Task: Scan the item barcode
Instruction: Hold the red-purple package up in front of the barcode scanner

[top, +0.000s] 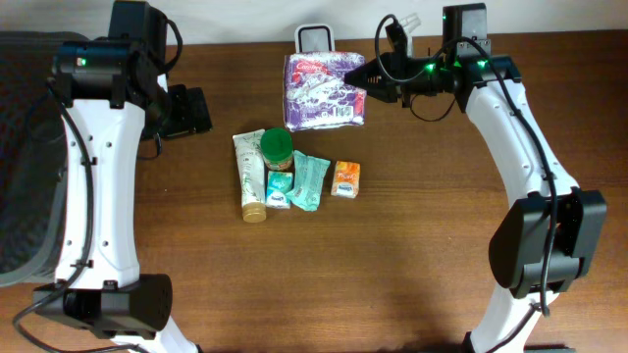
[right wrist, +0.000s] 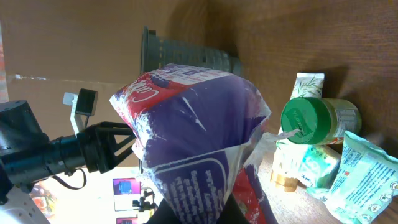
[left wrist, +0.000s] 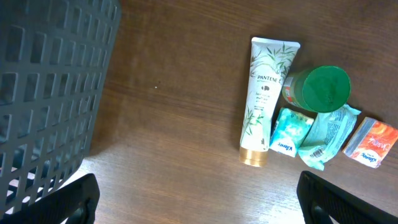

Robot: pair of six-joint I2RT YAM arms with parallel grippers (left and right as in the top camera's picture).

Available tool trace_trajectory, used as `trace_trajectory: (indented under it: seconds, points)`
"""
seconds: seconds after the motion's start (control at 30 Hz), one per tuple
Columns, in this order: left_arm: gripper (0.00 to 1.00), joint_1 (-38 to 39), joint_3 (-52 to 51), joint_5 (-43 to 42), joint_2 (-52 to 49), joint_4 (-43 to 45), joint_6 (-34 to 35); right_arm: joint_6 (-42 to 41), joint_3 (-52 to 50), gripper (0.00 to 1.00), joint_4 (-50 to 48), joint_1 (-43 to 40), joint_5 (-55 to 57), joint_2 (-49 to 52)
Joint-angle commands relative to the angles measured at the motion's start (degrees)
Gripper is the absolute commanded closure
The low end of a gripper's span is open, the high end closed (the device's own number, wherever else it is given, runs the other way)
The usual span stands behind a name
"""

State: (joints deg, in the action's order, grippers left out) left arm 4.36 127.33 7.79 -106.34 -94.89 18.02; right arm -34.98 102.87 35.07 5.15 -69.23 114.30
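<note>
Two arms at the tabletop (top: 422,245). Right end effector (top: 369,82) is clenched on the right edge of the purple pack (top: 322,90), which sits at far centre. The pack's far edge overlaps the scanner (top: 314,37) in the overhead view. Left end effector (top: 199,110) is released and holds nothing, far left by the basket (top: 25,157). Tube (top: 251,176), jar (top: 276,147), teal packet (top: 309,181) and orange box (top: 345,179) cluster just near of the pack.

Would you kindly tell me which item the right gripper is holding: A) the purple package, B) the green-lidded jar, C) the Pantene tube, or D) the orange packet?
A: the right gripper is shut on the purple package, while the tube, jar and orange packet lie apart on the table.
</note>
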Motion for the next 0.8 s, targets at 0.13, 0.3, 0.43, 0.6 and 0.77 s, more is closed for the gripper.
trace_trajectory:
  seconds: [0.13,0.3,0.43,0.6,0.77]
  points:
    - [0.01,-0.13,0.11,0.44,0.39,0.00,0.57,0.61,1.29,0.96,0.33,1.33,0.48,-1.64]
    - [0.01,-0.15,0.11,0.44,0.39,0.02,0.57,3.21,1.29,0.96,13.84,1.16,28.48,-1.64]
    - [0.01,-0.13,0.11,0.44,0.39,0.02,0.55,5.86,2.91,0.96,30.01,0.02,69.09,-3.30]
    - [0.01,-0.13,0.11,0.44,0.39,0.02,0.57,3.72,4.39,0.96,40.02,0.09,98.60,-3.34]
    - [0.01,-0.13,0.11,0.44,0.39,0.02,0.57,1.01,-5.44,0.96,37.20,0.17,107.69,-2.21]
